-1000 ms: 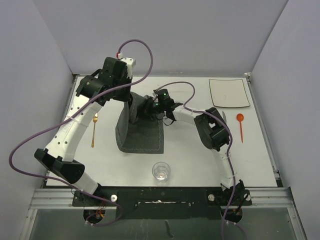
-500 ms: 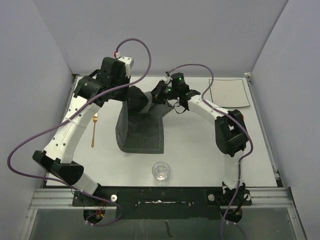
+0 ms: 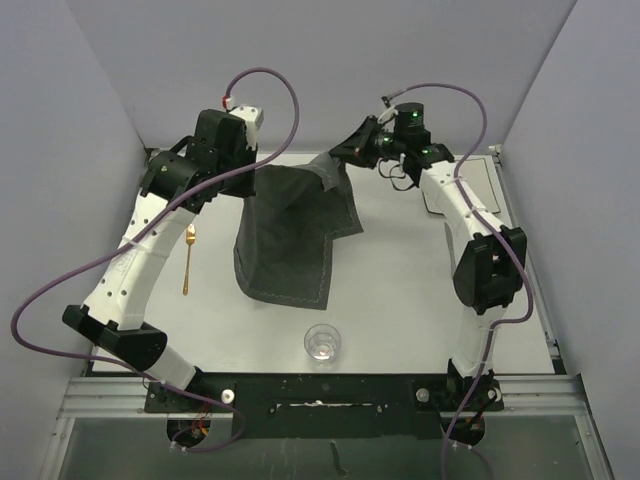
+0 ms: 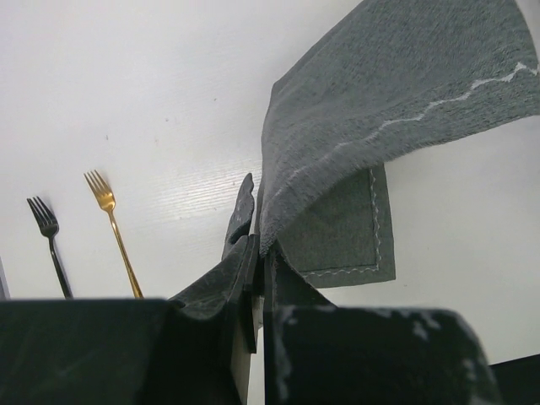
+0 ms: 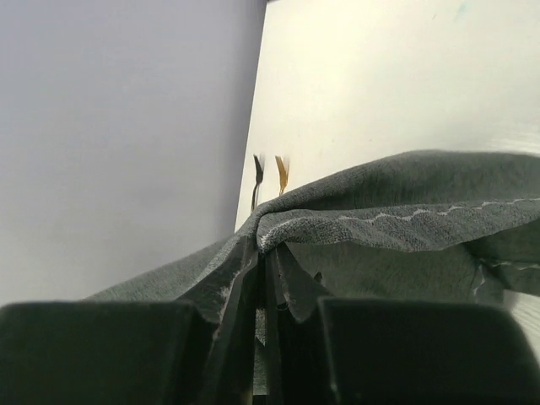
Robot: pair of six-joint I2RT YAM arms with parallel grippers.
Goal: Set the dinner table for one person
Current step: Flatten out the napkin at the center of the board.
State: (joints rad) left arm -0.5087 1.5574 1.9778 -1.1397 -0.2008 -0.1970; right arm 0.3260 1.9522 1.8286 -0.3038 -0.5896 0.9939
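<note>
Dark grey square cloth placemat [image 3: 290, 235], far edge raised toward twelve o'clock over the large white rectangular dinner table [image 3: 400, 300], left gripper [image 4: 257, 253] and right gripper [image 5: 266, 253] each clenched on a corner; hazard: overstretching may pull a corner free, landing it crooked.

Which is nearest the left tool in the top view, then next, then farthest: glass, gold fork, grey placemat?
1. grey placemat, pinched in the left tool itself.
2. gold fork, on the left side.
3. glass, at the near edge, middle.
</note>
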